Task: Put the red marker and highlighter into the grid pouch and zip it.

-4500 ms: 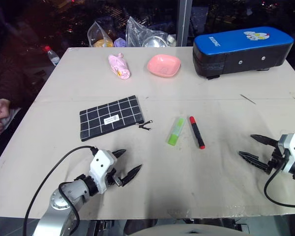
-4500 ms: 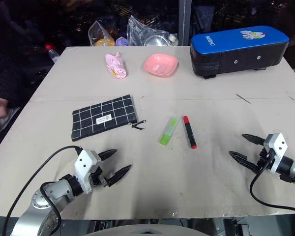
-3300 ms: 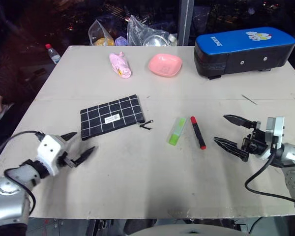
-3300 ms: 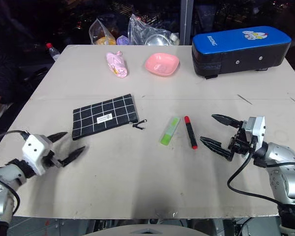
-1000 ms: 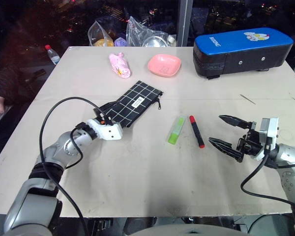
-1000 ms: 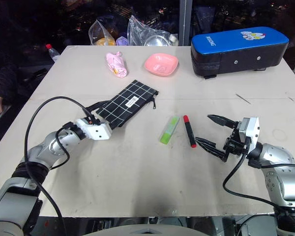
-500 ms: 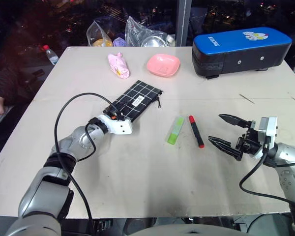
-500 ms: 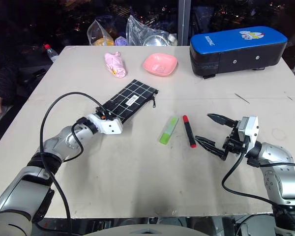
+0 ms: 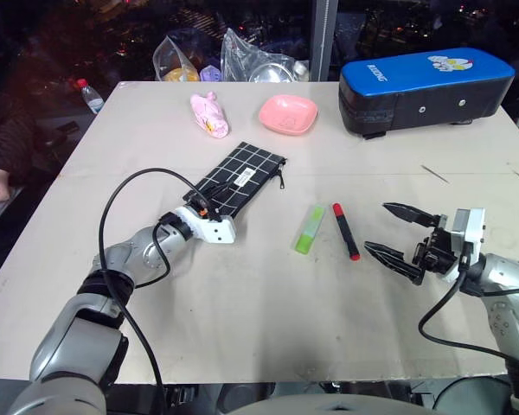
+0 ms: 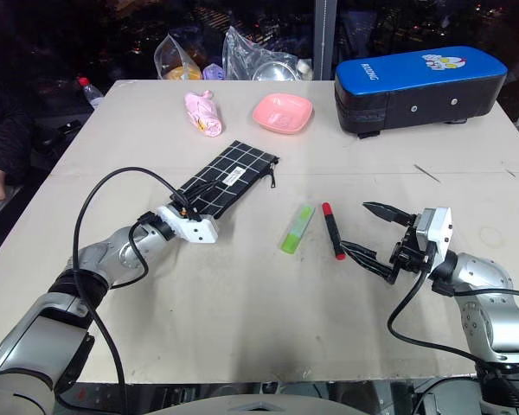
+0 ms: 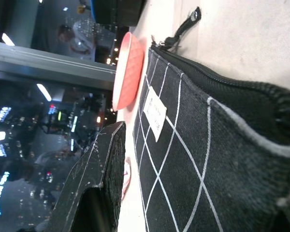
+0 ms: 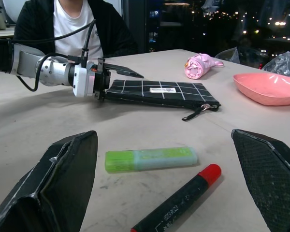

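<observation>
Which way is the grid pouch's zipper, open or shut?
Shut. The grid pouch lies flat on the table, its zipper teeth meeting in an unbroken line, with the pull at the end near the pink dish.

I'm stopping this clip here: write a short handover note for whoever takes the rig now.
Left gripper: open around the near end of the grid pouch, which lies flat and angled on the table, zipper pull at its far end. The zipper is shut.
Right gripper: open, empty, hovering just right of the pens.
Red marker and highlighter: side by side on the table, apart from the pouch, untouched.
Done: pouch reached, not yet gripped.
Left: grip and open the pouch, put in both pens, zip it.
</observation>
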You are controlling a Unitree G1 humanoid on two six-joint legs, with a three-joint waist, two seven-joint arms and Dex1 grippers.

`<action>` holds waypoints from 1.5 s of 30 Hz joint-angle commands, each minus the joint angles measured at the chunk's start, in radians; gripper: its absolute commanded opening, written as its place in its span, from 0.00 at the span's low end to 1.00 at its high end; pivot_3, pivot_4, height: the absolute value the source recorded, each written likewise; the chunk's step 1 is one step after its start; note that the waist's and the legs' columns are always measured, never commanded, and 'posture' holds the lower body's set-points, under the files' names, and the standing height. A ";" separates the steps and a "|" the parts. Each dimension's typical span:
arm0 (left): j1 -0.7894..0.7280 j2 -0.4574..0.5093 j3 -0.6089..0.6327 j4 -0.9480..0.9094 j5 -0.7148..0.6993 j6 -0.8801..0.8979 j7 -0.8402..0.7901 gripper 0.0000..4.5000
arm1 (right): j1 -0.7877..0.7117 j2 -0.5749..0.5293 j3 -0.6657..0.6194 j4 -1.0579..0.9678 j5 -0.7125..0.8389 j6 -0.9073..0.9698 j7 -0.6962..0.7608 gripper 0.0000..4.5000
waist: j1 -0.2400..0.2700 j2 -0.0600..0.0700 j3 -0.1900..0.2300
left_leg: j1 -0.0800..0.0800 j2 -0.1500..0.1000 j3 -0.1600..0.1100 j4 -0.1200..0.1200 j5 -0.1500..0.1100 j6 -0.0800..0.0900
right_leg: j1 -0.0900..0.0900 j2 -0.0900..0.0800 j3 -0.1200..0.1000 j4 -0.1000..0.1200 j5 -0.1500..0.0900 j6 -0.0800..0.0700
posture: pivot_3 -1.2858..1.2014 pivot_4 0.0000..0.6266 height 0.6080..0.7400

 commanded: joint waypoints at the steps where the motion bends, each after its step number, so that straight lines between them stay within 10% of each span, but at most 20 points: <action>1: -0.009 0.019 -0.009 -0.026 0.013 -0.025 0.039 0.53 | -0.001 0.002 -0.003 -0.017 0.009 -0.016 -0.004 1.00 | 0.000 0.000 0.000 | 0.000 0.000 0.000 0.000 0.000 0.000 | 0.000 0.000 0.000 0.000 0.000 0.000 | 0.52 0.24 0.89; 5: -0.018 0.019 -0.021 -0.024 0.027 -0.034 0.061 0.53 | 0.004 0.004 -0.004 -0.020 0.007 -0.017 -0.005 1.00 | 0.000 0.000 0.000 | 0.000 0.000 0.000 0.000 0.000 0.000 | 0.000 0.000 0.000 0.000 0.000 0.000 | 0.52 0.24 0.89; 12: -0.027 0.025 -0.041 -0.004 0.031 -0.068 0.082 0.02 | 0.017 0.007 -0.004 -0.030 0.005 -0.020 -0.011 1.00 | 0.003 0.000 -0.001 | 0.000 0.000 0.000 0.000 0.000 0.000 | 0.000 0.000 0.000 0.000 0.000 0.000 | 0.52 0.24 0.89; 17: -0.015 0.015 -0.010 0.004 -0.063 -0.111 0.047 0.02 | 0.020 0.007 -0.002 -0.035 0.004 -0.019 -0.014 1.00 | 0.002 0.000 -0.001 | 0.000 0.000 0.000 0.000 0.000 0.000 | 0.000 0.000 0.000 0.000 0.000 0.000 | 0.52 0.24 0.89; 28: 0.220 -0.115 0.134 -0.526 -0.926 0.298 -0.588 0.02 | -0.234 0.026 0.126 -0.030 -0.194 0.203 -0.325 1.00 | -0.006 0.000 0.000 | -0.001 0.001 0.000 0.000 0.000 0.000 | -0.002 -0.005 0.001 0.001 0.000 -0.001 | 0.52 0.24 0.89; 45: 0.381 -0.228 0.188 -0.818 -0.972 0.501 -0.746 0.02 | -0.767 0.189 0.249 0.486 -0.280 0.503 -0.400 1.00 | -0.005 0.000 0.000 | -0.001 0.000 0.000 0.000 0.000 0.000 | -0.002 0.001 0.002 0.001 0.000 -0.001 | 0.52 0.24 0.89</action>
